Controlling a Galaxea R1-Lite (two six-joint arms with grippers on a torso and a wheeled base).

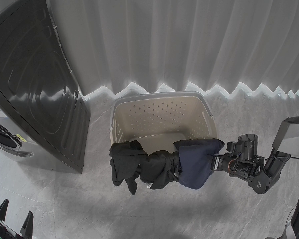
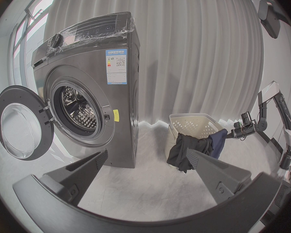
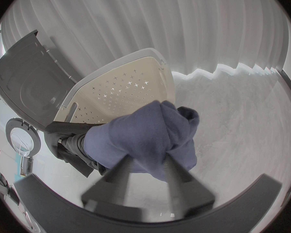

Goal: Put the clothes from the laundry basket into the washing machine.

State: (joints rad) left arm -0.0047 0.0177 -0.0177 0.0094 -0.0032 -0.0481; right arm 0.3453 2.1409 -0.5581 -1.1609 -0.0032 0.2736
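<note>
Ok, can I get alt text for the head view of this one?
The right gripper is closing on a navy garment, with a black garment trailing from it, bunched over the near rim of the beige laundry basket. The dark washing machine stands to the left, and the left gripper sits open at the lower left.

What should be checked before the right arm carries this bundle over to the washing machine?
1. Right gripper shut on the navy garment: not yet, still closing.
2. Black garment is twisted into the navy one and hangs outside the grip. Secure hold: cannot tell.
3. Both garments free of the laundry basket front rim: cannot tell, since they hang across it.
4. Washing machine door swung open: ok.
5. Drum free of clothes: ok.
6. Left gripper open, low, apart from both garments: ok.
</note>
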